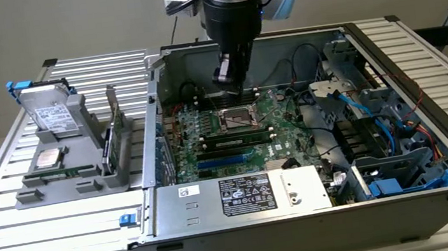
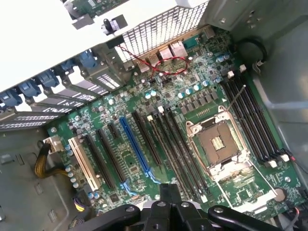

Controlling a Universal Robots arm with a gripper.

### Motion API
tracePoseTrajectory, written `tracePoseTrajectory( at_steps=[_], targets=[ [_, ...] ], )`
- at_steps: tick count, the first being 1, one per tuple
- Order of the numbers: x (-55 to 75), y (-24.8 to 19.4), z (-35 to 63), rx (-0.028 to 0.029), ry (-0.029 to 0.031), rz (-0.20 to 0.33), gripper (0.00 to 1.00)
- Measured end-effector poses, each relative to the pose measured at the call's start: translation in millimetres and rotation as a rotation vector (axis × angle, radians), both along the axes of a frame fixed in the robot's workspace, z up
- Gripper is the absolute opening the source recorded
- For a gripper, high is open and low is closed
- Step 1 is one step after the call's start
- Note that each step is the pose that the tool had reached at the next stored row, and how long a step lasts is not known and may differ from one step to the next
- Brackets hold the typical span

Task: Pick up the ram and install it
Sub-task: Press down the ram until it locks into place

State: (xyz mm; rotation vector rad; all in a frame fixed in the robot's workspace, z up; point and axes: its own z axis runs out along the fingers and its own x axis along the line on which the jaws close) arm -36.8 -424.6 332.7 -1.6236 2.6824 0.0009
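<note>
Fingers (image 2: 164, 193) pressed narrow, nothing seen between them; gripper (image 1: 228, 79) hangs over the CPU socket (image 1: 238, 118) inside the open case (image 1: 305, 231). The ram (image 1: 239, 141) sits in a motherboard (image 2: 130, 159) slot just beside the socket, apart from the gripper

No text is legible anywhere but the DELL logo on the motherboard. The power supply (image 1: 241, 195) carries a white label (image 1: 247, 196) with print too small to read. So does the grey drive (image 1: 50, 113).

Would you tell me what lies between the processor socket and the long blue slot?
Long black slots, side by side on the board, in the wrist view.
</note>
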Motion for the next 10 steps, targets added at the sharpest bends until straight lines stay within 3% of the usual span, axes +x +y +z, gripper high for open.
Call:
tracePoseTrajectory(
  at_steps=[5, 10],
  targets=[
    [0.0, 0.0, 10.7, 0.0000, 0.0000, -0.060, 0.11],
    [0.0, 0.0, 12.4, 0.0003, -0.0001, -0.139, 0.11]
  ],
)
